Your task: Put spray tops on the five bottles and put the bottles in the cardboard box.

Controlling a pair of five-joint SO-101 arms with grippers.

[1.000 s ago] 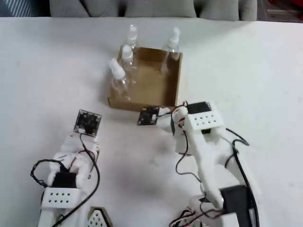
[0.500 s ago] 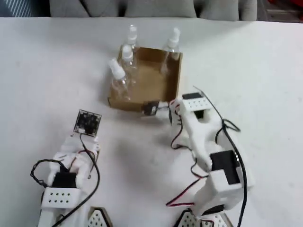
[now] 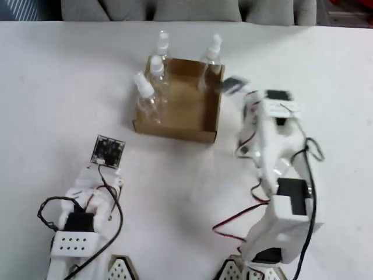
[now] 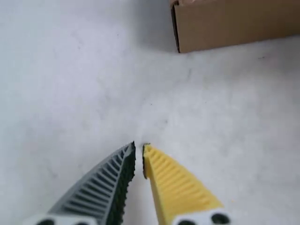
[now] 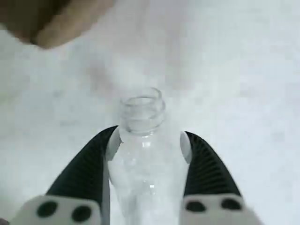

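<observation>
A clear bottle (image 5: pixel 140 112) with a bare neck and no spray top sits between the black fingers of my right gripper (image 5: pixel 150 136), which is shut on it. In the high view the right arm (image 3: pixel 271 116) reaches out just right of the cardboard box (image 3: pixel 204 111). Several bottles with white spray tops stand at the box's far and left sides, such as one (image 3: pixel 143 88) at the left wall and one (image 3: pixel 212 51) at the far right corner. My left gripper (image 4: pixel 139 147) is shut on nothing, low over the table in front of the box's corner (image 4: pixel 187 33).
The left arm (image 3: pixel 87 198) lies at the front left of the white table (image 3: pixel 70 87). Red and black cables (image 3: pixel 233 224) trail beside the right arm. Chairs (image 3: pixel 192 9) line the far edge. Open tabletop lies left and right of the box.
The right arm has swung from the box's near right corner out to the box's right side, farther from the front edge. The left arm has not moved.
</observation>
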